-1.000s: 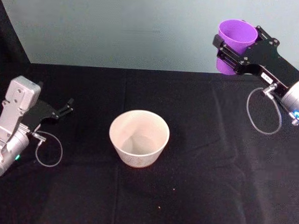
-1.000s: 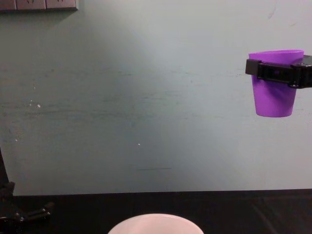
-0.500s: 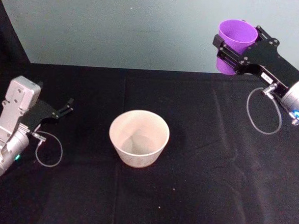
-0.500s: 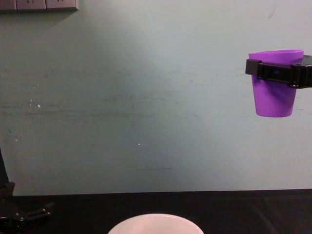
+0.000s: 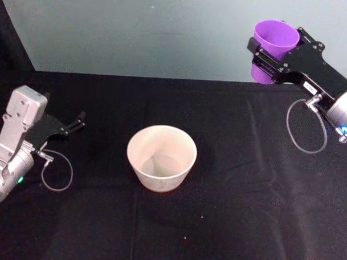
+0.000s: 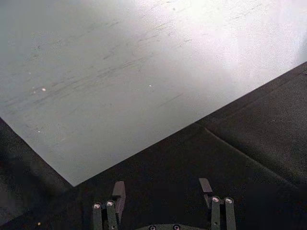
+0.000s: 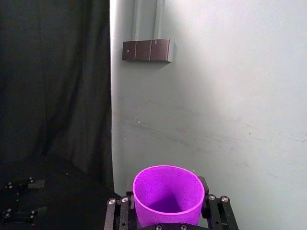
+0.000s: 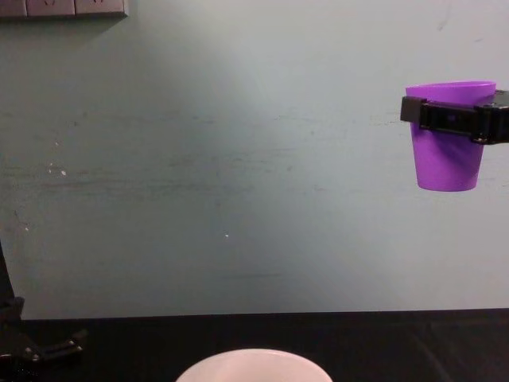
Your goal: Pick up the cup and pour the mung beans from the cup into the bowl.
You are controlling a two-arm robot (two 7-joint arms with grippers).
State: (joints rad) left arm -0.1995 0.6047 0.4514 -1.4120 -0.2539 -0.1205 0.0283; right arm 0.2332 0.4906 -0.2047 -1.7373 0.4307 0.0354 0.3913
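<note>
The right claw (image 5: 276, 54) is clenched on the cup (image 5: 273, 36), its fingers clamped round the upper wall just under the rim. It holds the cup high above the tabletop (image 5: 245, 195), well to the right of the bowl (image 5: 160, 178) and farther back. From the chest the cup (image 8: 445, 159) hangs upright with its mouth level, the black fingers forming a band across it, and the bowl's rim (image 8: 254, 364) sits far below and to the left. Keeping the cup level at that height looks deliberate: nothing can spill while it is off to the side, and it should clear the bowl's rim when carried across.

From the right wrist the cup's mouth (image 7: 167, 191) faces the camera. Its inner wall reads plain purple, and I cannot make out any beans. The bowl's inside looks bare, so I judge the pour is not yet done. The next move would be a carry leftward and nearer until the cup is over the bowl, then a tilt.

The left claw (image 5: 77, 124) sits parked low, well left of the bowl, released with its fingers (image 6: 117, 191) spread and gripping nothing.
</note>
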